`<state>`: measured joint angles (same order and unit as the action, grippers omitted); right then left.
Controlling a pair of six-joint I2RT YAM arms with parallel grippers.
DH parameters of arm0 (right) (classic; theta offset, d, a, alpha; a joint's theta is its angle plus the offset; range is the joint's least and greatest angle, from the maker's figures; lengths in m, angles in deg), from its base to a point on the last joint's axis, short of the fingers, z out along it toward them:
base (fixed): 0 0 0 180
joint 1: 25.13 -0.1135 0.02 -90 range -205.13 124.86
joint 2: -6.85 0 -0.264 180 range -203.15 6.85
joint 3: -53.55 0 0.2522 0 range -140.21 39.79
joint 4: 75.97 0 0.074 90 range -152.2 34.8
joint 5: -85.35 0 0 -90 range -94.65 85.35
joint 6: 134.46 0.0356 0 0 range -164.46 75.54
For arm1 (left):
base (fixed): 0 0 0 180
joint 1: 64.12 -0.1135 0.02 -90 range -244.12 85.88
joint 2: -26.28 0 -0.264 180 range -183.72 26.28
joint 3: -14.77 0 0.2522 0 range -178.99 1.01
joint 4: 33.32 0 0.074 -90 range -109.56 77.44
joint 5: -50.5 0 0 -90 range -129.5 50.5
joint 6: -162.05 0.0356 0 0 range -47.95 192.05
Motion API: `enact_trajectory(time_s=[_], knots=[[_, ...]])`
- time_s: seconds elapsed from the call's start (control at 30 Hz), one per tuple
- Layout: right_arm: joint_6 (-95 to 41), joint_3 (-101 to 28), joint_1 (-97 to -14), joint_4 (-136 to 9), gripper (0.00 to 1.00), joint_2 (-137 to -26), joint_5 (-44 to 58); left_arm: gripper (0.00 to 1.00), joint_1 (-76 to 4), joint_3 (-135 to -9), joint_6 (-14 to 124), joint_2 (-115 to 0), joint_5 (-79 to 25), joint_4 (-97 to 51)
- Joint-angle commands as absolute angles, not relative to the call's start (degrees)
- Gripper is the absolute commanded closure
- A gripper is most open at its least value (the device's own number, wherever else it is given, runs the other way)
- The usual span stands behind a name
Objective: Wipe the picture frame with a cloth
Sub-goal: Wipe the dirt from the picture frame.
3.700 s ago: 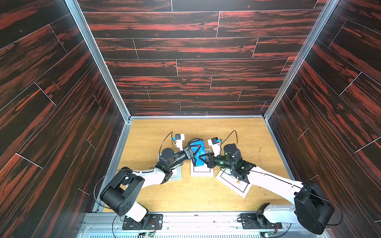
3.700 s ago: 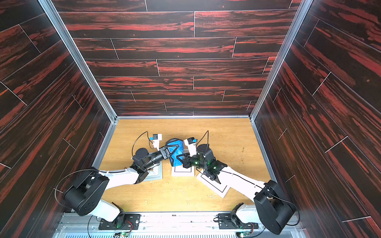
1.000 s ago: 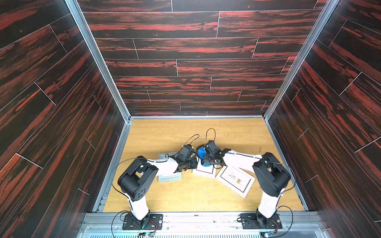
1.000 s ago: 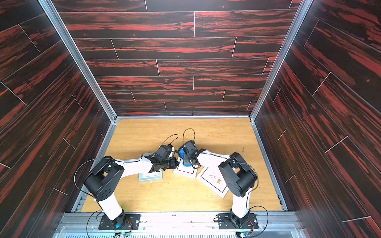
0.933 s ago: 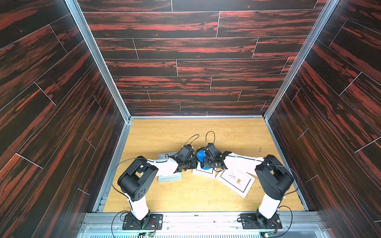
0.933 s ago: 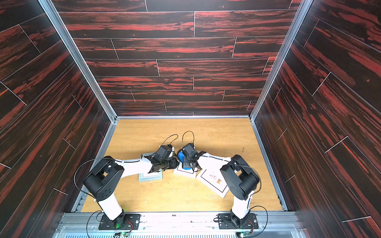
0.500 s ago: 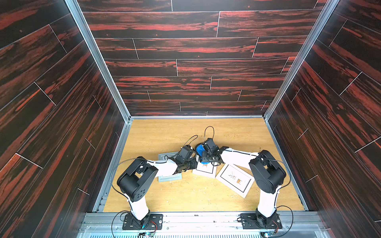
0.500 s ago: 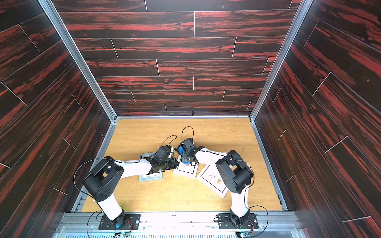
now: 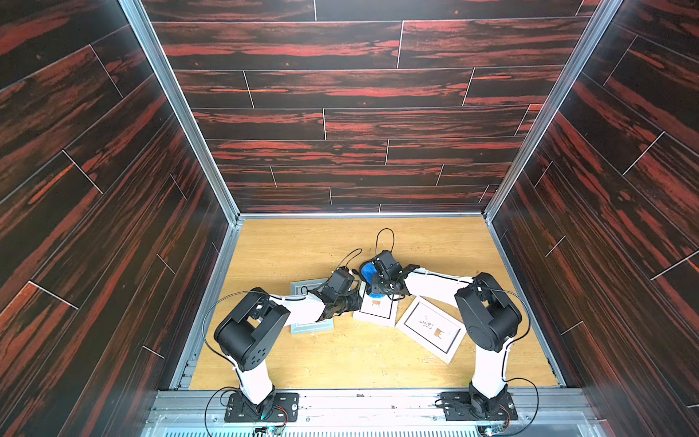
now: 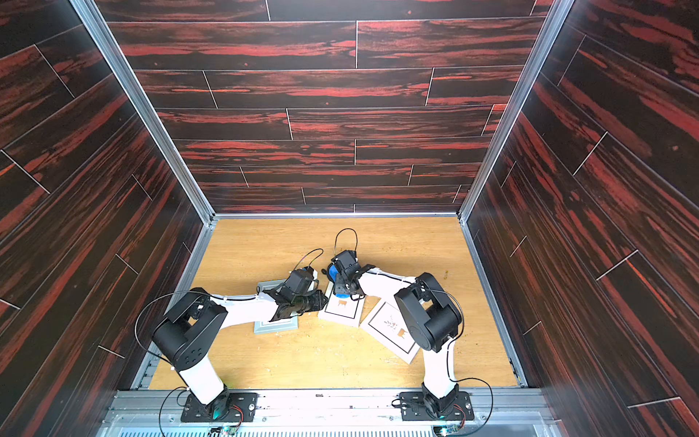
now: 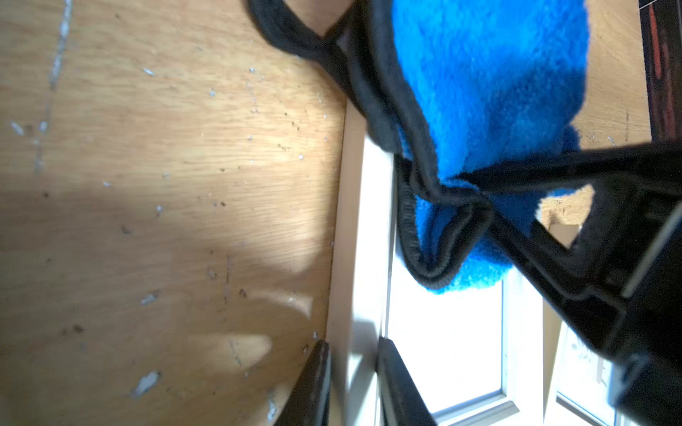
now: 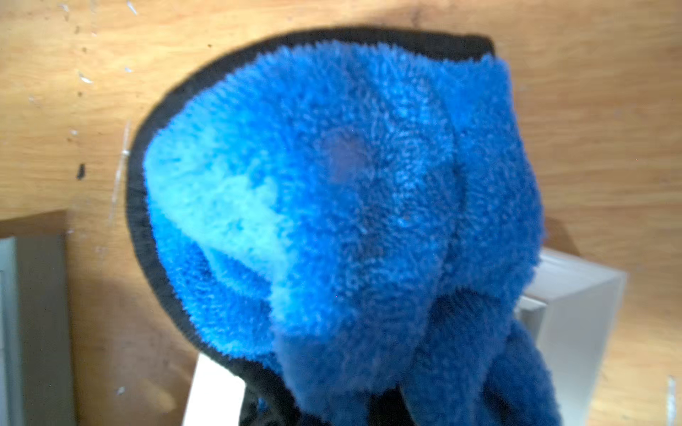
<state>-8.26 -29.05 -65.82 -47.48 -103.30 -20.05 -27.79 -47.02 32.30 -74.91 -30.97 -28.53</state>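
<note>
The picture frame (image 9: pixel 376 312) (image 10: pixel 342 310) is white and lies flat mid-table. My left gripper (image 9: pixel 353 302) (image 10: pixel 321 300) (image 11: pixel 354 383) is shut on its left border rail (image 11: pixel 356 258), one finger on each side. The cloth (image 9: pixel 367 272) (image 10: pixel 333 273) (image 12: pixel 350 203) is bright blue and fluffy with black trim, and it is bunched up. My right gripper (image 9: pixel 373 288) (image 10: pixel 341 287) is shut on it and presses it on the frame's far end. The cloth hides the right jaws in the right wrist view. In the left wrist view the cloth (image 11: pixel 479 92) hangs over the frame's far corner.
A grey frame (image 9: pixel 310 325) (image 12: pixel 33 313) lies under my left arm, just left of the white one. Another white frame (image 9: pixel 431 329) (image 10: pixel 393 333) lies askew at the right, beside my right arm. Dark wood-panel walls enclose the wooden table (image 9: pixel 340 359) on three sides.
Both arms have dropped from their raised pose to the frames. Over the last second the right gripper carried the cloth slightly toward the frame's far end. The left gripper stayed put in that second.
</note>
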Motion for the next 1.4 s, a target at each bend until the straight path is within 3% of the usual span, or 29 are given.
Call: enact_trajectory(time_s=[0.0, 0.13, 0.3, 0.43, 0.73, 0.9, 1.03, 1.37], knots=[[-7.04, -22.48, -69.59, -42.66, 1.0, -100.57, -19.28, 0.74, -28.0, -44.55, 31.77, -75.87, -34.08, -22.46], [-6.07, -19.77, -70.52, -44.98, 1.0, -97.59, -18.73, 0.74, -28.0, -44.21, 31.68, -75.54, -34.14, -22.51], [-6.68, -28.97, -65.43, -45.83, 1.0, -104.59, -14.32, 0.74, -27.92, -43.92, 31.41, -75.29, -34.14, -22.47], [-6.39, -33.28, -67.19, -43.96, 1.0, -107.45, -14.22, 0.74, -27.99, -43.9, 30.85, -75.41, -34.36, -23.06], [-4.91, -20.63, -65.13, -38.84, 1.0, -97.12, -25.16, 0.74, -28.0, -44.06, 30.94, -76.28, -34.48, -23.01], [-3.19, -19.83, -69.67, -41.06, 1.0, -96.2, -18.24, 0.74, -27.98, -43.74, 31.26, -75.53, -34.57, -22.73], [0.16, -23.54, -75.15, -38.14, 1.0, -97.67, -19.49, 0.74, -27.92, -43.31, 30.94, -75.17, -34.85, -22.79], [0.39, -13.96, -67.95, -34.27, 1.0, -87.68, -27.5, 0.74, -27.92, -41.62, 31.19, -74.41, -35.47, -22.37]])
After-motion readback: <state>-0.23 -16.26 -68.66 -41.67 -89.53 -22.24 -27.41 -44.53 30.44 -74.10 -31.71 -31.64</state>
